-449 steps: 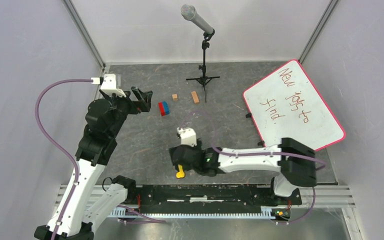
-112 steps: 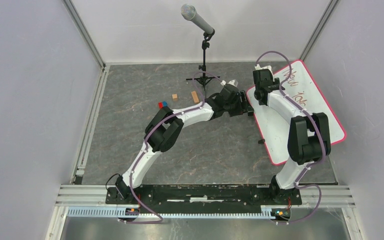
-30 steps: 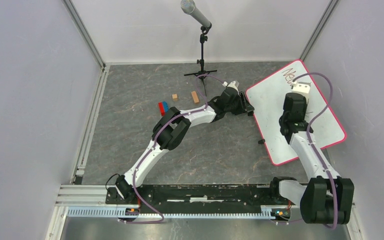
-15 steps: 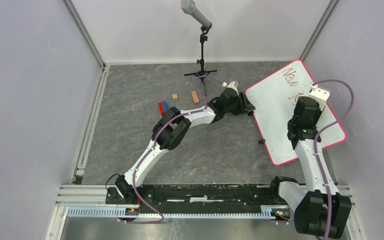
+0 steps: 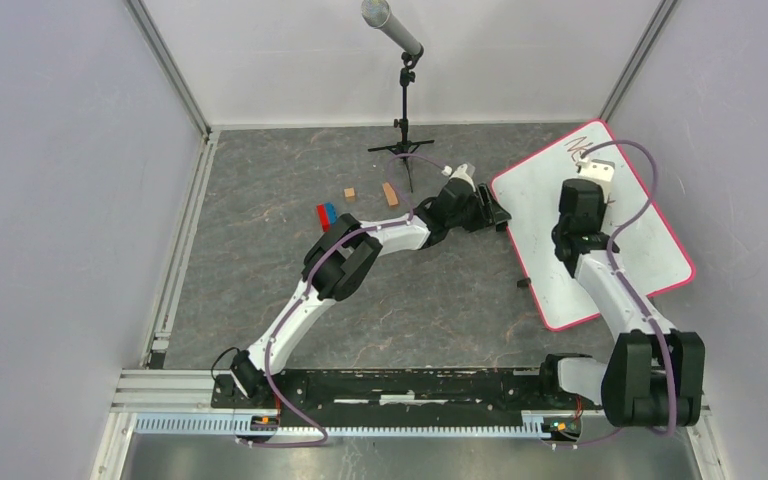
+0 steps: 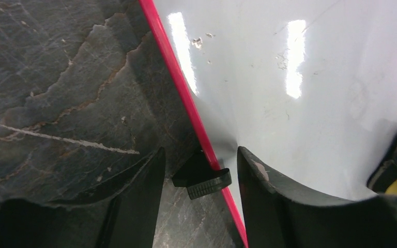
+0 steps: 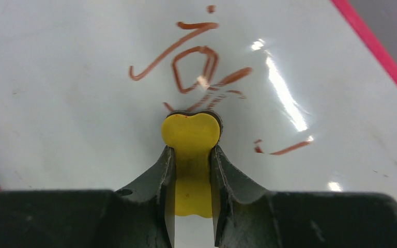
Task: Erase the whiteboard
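The left arm (image 5: 392,232) and the right arm (image 5: 615,290) share one build: smooth white links between bulky black joint housings. A thin purple cable (image 5: 285,325) runs along each arm in slack loops. A small white camera block (image 5: 597,168) sits at each wrist. The left pincer (image 6: 199,155) and the right pincer (image 7: 192,150) each have two curved, matt black fingers (image 6: 269,191) with pale scuffs at the edges. Both bases are bolted to a black rail (image 5: 410,385) with small orange lights (image 5: 560,425).

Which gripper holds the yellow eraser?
The right gripper, shut on the yellow eraser; the left gripper stands open around a black clip on the whiteboard.
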Robot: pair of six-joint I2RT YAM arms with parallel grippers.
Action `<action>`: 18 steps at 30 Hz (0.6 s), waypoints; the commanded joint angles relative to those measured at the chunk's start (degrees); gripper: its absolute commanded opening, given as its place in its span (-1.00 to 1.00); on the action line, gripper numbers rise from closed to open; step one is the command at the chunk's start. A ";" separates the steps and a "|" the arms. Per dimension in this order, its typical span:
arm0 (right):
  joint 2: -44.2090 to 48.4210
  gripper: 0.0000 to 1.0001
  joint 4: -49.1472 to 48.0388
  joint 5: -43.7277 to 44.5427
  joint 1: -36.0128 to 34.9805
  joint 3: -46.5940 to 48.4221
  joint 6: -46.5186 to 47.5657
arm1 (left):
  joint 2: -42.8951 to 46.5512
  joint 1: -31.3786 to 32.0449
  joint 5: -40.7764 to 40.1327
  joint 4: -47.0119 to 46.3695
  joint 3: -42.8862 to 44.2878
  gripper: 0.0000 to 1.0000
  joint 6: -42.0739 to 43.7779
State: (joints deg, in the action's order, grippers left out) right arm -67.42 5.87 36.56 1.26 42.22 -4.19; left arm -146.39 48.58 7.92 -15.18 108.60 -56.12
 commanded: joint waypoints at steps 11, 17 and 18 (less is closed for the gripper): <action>6.44 -0.62 4.34 6.11 5.59 1.94 0.11 | 2.16 2.02 -3.02 8.43 -3.82 0.25 -2.22; 6.70 -0.62 3.81 6.56 7.47 1.51 3.73 | -0.09 1.97 -1.41 9.59 -2.88 0.18 -6.83; 6.20 -0.62 2.48 3.94 7.24 1.07 5.42 | -0.37 1.67 -1.41 9.55 -3.57 0.16 -9.18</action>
State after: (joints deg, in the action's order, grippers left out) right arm -60.55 9.80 41.63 8.54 43.44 -3.20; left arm -144.38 49.98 5.89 -12.91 106.74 -59.27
